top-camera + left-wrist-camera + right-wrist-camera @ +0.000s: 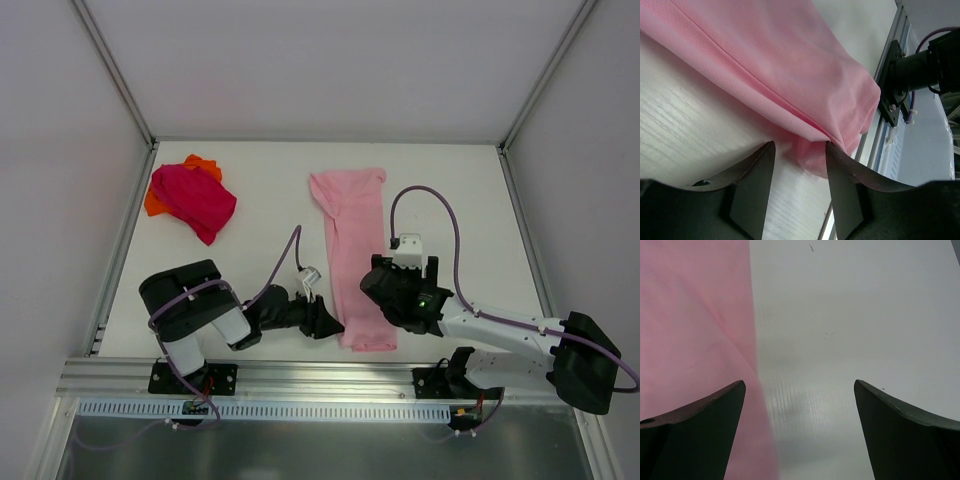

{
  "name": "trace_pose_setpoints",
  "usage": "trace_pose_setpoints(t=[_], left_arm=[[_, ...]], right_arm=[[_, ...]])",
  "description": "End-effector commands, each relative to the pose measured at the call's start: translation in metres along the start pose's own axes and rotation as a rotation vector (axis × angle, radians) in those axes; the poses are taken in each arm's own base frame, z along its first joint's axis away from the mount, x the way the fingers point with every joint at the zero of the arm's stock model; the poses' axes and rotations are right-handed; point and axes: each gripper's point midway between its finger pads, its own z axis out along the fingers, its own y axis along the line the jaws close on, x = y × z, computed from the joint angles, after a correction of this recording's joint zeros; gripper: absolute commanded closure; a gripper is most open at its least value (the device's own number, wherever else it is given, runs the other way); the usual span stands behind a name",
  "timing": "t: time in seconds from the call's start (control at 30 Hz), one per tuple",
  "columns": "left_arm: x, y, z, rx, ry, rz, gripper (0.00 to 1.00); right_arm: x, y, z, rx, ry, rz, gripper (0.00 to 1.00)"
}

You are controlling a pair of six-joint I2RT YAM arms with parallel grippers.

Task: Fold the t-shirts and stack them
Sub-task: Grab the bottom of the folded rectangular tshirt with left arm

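Left tool [325, 322]: top view, low at the near left corner of the light pink t-shirt [350, 250], jaws part-spread. Right tool [378, 283]: at the same shirt's right edge, slightly farther up the strip, jaws wide. The shirt lies on the bench [470, 200] as a narrow strip between the two tools, with its long axis running from the near edge away from the arms. Magenta t-shirt [195, 200]: bunched over the orange t-shirt [152, 205], far left, well apart from both tools.

Left wrist view: left tool [799, 150] released, nothing clamped. The hem corner of the light pink t-shirt [780, 65] sags between the tips and touches the right-hand one. Bare bench [690, 130] lies beside it.

Right wrist view: right tool [800, 390] released and empty. The straight edge of the light pink t-shirt [690, 315] passes under the left-hand finger, and bare bench [865, 315] fills the remainder.

Judgement: the next fold likely carries the near end up along the strip. The left tool is the nearer one to that hem.
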Motion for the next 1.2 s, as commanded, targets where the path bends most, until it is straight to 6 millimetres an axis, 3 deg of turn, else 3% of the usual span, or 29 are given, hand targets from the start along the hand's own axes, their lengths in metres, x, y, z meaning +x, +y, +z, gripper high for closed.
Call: trace_pose_setpoints(t=[0.0, 0.33, 0.5, 0.87, 1.17], left_arm=[[-0.004, -0.024, -0.012, 0.101, -0.065, 0.042, 0.53], [-0.007, -0.031, -0.035, 0.096, -0.124, 0.086, 0.51], [-0.011, -0.036, -0.024, 0.087, -0.107, 0.12, 0.5], [-0.009, -0.033, 0.028, 0.081, -0.039, 0.134, 0.5], [-0.001, -0.033, 0.044, 0.078, 0.014, 0.134, 0.48]], right_arm=[[-0.015, -0.006, 0.0, 0.035, -0.041, 0.049, 0.04], [-0.009, -0.003, 0.002, 0.033, -0.027, 0.026, 0.06], [-0.008, -0.002, 0.002, 0.023, -0.021, 0.027, 0.06], [-0.005, -0.007, 0.0, 0.021, -0.022, 0.025, 0.08], [-0.006, -0.009, -0.001, 0.011, -0.028, 0.039, 0.1]])
